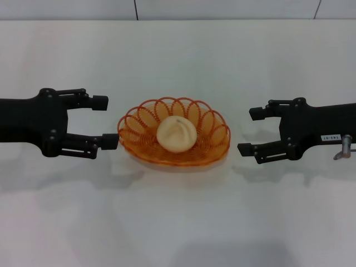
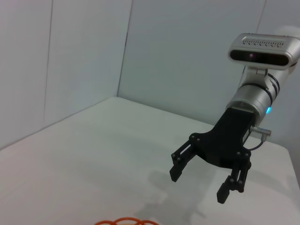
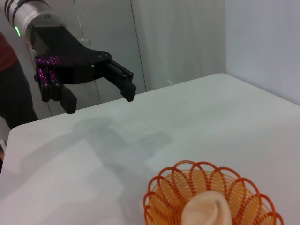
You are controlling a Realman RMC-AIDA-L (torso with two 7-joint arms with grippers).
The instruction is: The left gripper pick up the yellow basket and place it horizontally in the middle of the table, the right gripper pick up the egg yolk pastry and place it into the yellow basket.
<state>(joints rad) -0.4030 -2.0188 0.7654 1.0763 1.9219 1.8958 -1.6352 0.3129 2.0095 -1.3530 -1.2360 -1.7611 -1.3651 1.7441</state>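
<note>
The yellow basket (image 1: 138,121) lies flat on the white table (image 1: 178,222), in the middle. The egg yolk pastry (image 1: 176,134) sits inside it. My left gripper (image 1: 105,122) is open and empty, just left of the basket, its lower fingertip close to the rim. My right gripper (image 1: 250,131) is open and empty, a short gap to the right of the basket. The right wrist view shows the basket (image 3: 168,187), the pastry (image 3: 208,212) and the left gripper (image 3: 99,98) beyond them. The left wrist view shows the right gripper (image 2: 199,185) and a sliver of basket rim (image 2: 126,221).
The table's far edge meets a pale wall (image 1: 178,8) at the back. A small metal fitting (image 1: 343,147) sticks out of the right arm. A person in dark clothes (image 3: 14,93) stands beyond the table in the right wrist view.
</note>
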